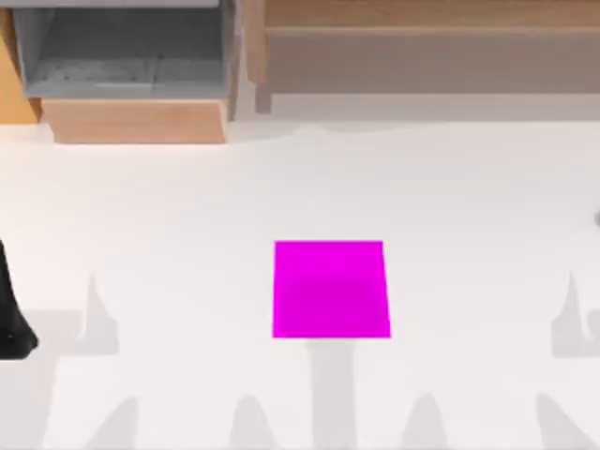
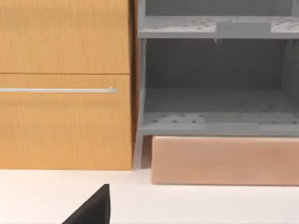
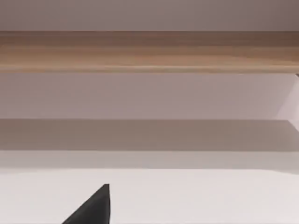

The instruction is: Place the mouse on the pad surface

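Cannot tell how the jaws stand on either side, wide or narrow. Of the left gripper (image 2: pixel 93 207), just a black wedge low in the left wrist view, over the white table (image 2: pixel 210 205), holding nothing visible. Facing, from that camera, an orange-brown wooden cabinet (image 2: pixel 60 126) with a thin metal handle (image 2: pixel 58 90), a grey shelf unit (image 2: pixel 215 93) just beside it, and a pale wooden plinth (image 2: pixel 224 161) under the shelves. Of the right gripper (image 3: pixel 93 207), the same kind of black wedge over white table, facing a long wooden rail (image 3: pixel 149 51) against a pale wall. Seen from above, the left arm (image 1: pixel 11 314) parked as a dark shape at the table's left edge, well apart from the pad (image 1: pixel 331 289). Flat on the table, that bright magenta square, a little right of the middle and nearer the front, with nothing on it. At the far right edge of the top view, a small grey speck (image 1: pixel 597 219), too little to identify as the mouse or anything else.
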{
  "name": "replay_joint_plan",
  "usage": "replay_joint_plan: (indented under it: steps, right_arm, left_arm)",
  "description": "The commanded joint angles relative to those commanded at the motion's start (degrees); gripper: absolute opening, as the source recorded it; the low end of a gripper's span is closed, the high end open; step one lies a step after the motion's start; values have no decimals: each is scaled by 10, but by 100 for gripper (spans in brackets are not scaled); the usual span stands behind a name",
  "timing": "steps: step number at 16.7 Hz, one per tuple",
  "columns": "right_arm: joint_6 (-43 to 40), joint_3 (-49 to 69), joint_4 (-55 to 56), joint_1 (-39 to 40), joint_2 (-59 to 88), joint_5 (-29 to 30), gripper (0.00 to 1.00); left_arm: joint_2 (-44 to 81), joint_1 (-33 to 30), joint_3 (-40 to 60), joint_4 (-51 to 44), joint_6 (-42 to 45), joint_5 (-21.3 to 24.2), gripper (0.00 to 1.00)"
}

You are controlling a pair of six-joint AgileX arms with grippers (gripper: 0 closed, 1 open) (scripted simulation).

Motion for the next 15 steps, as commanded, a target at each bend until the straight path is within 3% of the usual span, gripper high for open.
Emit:
replay_joint_plan:
  steps: [4,7,15]
  right_arm:
    - [-17,17,-13,-2,17,1,100]
    - [-87,88,-62,-8,89,2,100]
    - [-451,462,-308,-31,522,1,100]
  left_arm:
    - [0,0,0,0,0,0,100]
    - [0,0,0,0,0,0,100]
    - [0,0,0,0,0,0,100]
